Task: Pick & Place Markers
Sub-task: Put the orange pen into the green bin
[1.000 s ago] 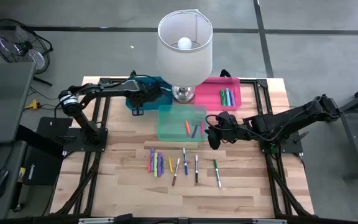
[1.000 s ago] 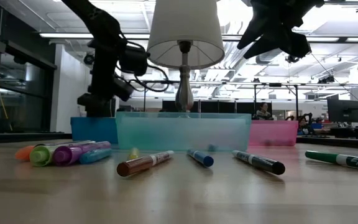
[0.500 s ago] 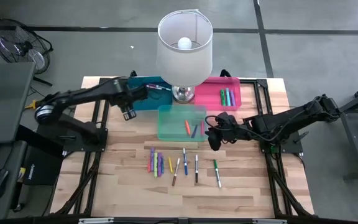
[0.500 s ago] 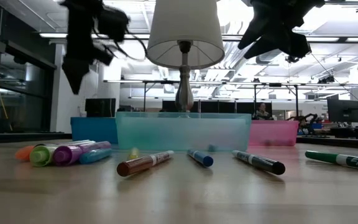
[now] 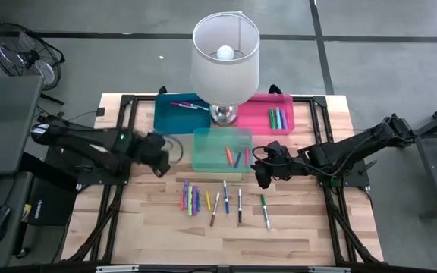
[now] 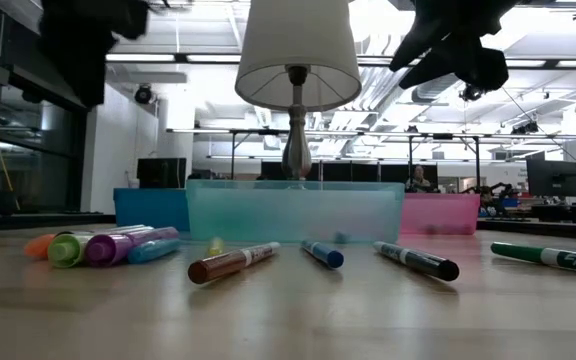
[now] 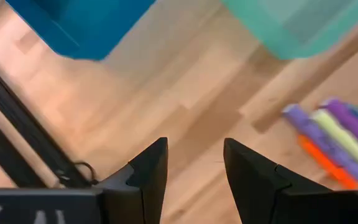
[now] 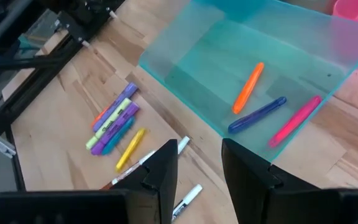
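Both end effectors empty, jaws parted to a moderate gap. Left end effector [image 5: 158, 154] hovers over bare wooden worktop [image 5: 294, 227] just left of the translucent teal plastic bin [image 5: 222, 149]; right end effector [image 5: 262, 171] hangs just right of that bin's front corner. Loose coloured markers [image 5: 211, 200] lie in a row on the worktop in front of the teal bin; three already inside it, others in the blue plastic bin [image 5: 174, 112] and pink plastic bin [image 5: 268, 112] behind. Next pick probably from the row: come straight down over one marker, fingers across its barrel, mid-length, avoid nudging neighbours in the tight left cluster. White lamp [image 5: 225, 57] behind the teal bin, keep arms low of it.
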Tool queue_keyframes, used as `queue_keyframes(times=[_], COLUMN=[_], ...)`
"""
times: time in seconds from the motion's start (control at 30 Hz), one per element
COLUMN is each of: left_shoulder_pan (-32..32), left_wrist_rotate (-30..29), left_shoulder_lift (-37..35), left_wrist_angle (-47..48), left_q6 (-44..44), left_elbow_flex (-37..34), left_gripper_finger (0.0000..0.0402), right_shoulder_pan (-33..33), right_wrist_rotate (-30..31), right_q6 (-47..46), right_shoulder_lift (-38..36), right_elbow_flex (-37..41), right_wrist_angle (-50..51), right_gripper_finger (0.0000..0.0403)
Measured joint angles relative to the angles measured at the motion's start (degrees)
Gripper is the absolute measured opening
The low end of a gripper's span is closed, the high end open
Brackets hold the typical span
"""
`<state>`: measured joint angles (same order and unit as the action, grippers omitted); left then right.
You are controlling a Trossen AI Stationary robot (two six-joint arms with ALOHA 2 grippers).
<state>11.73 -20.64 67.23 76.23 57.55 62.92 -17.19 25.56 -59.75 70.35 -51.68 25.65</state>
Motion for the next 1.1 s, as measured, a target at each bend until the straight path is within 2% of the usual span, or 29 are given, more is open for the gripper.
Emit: queue_keyframes(times=[0.1, 0.3, 0.43, 0.53, 0.73, 0.97, 1.1], left_shoulder_pan=[6.8, 16.2, 21.1, 23.6, 24.4, 24.3, 23.3], left_wrist_rotate=[-2.7, -3.1, -2.0, -0.9, 3.8, 3.6, 7.2], left_shoulder_lift=[2.0, 5.6, 6.2, 6.2, 6.2, 6.2, 6.3], left_wrist_angle=[-0.7, -2.9, -12.4, -23.1, -36.8, -39.9, -42.2], left_q6=[9.2, 21.2, 26.8, 30.7, 38.8, 48.0, 48.2], left_elbow_flex=[0.0, -2.5, -8.7, -14.3, -22.0, -24.2, -24.2], left_gripper_finger=[0.0152, 0.0152, 0.0152, 0.0152, 0.0152, 0.0152, 0.0152], right_shoulder_pan=[-1.3, -2.9, -3.8, -4.7, -6.2, -8.0, -8.8], right_wrist_rotate=[1.8, 1.8, 0.3, 0.0, 0.1, 1.6, 2.5], right_q6=[-3.6, -11.1, -14.3, -14.8, -14.9, -11.5, -10.1], right_shoulder_lift=[0.5, 2.0, 2.8, 2.9, 2.9, 3.4, 4.0], right_elbow_flex=[0.0, 0.0, 0.0, 0.0, 0.0, 0.0, 0.0], right_wrist_angle=[-0.1, -0.4, -0.4, -0.2, -0.2, 0.0, 0.2], right_gripper_finger=[0.0114, 0.0114, 0.0114, 0.0114, 0.0114, 0.0114, 0.0114])
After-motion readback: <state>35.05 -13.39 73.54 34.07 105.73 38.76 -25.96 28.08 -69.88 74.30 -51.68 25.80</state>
